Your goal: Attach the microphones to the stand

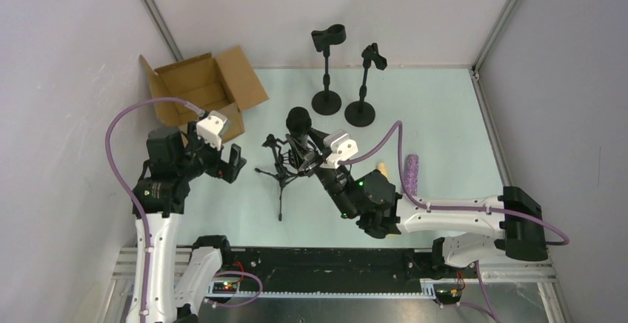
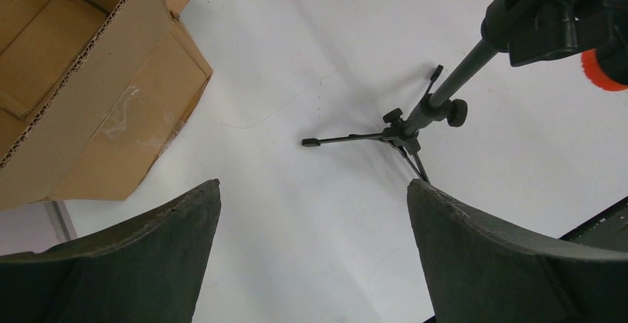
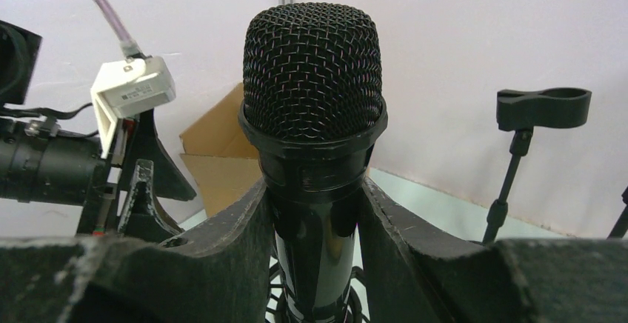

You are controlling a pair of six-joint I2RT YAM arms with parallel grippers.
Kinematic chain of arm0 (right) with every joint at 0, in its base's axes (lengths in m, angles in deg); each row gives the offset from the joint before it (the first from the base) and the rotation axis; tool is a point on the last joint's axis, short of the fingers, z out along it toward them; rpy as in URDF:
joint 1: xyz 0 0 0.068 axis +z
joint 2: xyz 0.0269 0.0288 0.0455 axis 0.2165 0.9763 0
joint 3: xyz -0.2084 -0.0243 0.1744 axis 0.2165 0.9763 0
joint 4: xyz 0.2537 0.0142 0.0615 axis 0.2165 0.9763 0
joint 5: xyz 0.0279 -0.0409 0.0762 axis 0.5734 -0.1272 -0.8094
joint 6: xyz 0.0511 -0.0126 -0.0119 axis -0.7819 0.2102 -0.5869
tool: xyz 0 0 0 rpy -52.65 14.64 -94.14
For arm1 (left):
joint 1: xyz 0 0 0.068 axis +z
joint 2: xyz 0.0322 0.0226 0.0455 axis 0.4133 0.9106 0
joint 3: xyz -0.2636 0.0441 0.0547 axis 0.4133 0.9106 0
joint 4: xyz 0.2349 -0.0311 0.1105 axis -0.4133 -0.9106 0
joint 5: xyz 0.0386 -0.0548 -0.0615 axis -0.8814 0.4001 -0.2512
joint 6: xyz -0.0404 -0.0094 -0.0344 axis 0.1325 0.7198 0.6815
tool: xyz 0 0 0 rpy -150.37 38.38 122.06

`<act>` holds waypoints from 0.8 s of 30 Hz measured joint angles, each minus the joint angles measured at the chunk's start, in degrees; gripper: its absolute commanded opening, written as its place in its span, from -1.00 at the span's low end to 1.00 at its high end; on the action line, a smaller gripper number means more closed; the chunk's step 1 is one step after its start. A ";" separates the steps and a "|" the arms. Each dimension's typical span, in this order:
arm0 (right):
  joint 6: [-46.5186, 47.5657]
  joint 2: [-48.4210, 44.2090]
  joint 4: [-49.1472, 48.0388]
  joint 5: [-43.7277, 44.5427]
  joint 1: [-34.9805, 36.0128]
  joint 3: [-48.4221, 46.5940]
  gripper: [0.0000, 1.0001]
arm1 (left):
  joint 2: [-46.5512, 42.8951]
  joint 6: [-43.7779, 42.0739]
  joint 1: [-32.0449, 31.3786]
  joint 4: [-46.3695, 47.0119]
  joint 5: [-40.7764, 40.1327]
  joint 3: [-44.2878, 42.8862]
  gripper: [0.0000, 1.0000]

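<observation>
Right gripper (image 3: pixel 315 186): clamped on black microphone (image 3: pixel 311 71), upright at tripod stand (image 1: pixel 281 169).
Left gripper (image 2: pixel 312 186): spread wide, holding nothing.
Purple microphone (image 1: pixel 411 173): lying on table (image 1: pixel 444 115).

A pale mint-green tabletop (image 1: pixel 444 115) fills the middle of the enclosure, closed in by plain white panels with a faint lilac cast: a back wall (image 1: pixel 333 4), a left wall (image 1: pixel 59 78) and a right wall (image 1: pixel 570 78). Slim metal posts run up the two far corners, one on the left (image 1: pixel 153 12) and one on the right (image 1: pixel 503 15). An open cardboard box (image 1: pixel 200 78) sits in the far left corner. A black strip (image 1: pixel 318 260) and a metal rail (image 1: pixel 333 293) line the near edge. The light is even, and shadows are soft.
</observation>
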 measured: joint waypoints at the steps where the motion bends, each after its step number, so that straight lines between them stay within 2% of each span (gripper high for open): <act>1: 0.15 0.39 -0.57 0.55 0.11 0.20 -0.70 | -0.11 0.00 0.00 0.00 0.00 0.00 0.99; 6: -0.28 1.60 -2.03 2.78 0.44 1.11 -0.25 | -0.61 -0.04 0.00 0.00 0.28 0.00 0.99; 8: -1.22 1.64 -2.05 3.45 0.44 1.70 0.07 | -0.63 -0.04 0.00 0.00 0.70 0.00 0.99; 9: -1.77 1.64 -2.05 3.85 0.46 2.01 0.37 | -0.61 -0.04 0.00 0.00 1.01 0.00 0.99; 11: -3.04 1.64 -2.10 4.42 0.50 2.38 0.70 | -0.52 -0.02 0.00 0.00 1.73 0.00 0.97; 15: -4.59 1.55 -2.45 5.70 1.05 3.10 0.88 | 0.00 0.17 0.00 0.04 4.92 0.00 0.97; 24: -6.75 -4.26 0.28 4.85 2.10 3.93 0.99 | 0.98 -0.50 -1.60 0.57 11.82 1.09 0.96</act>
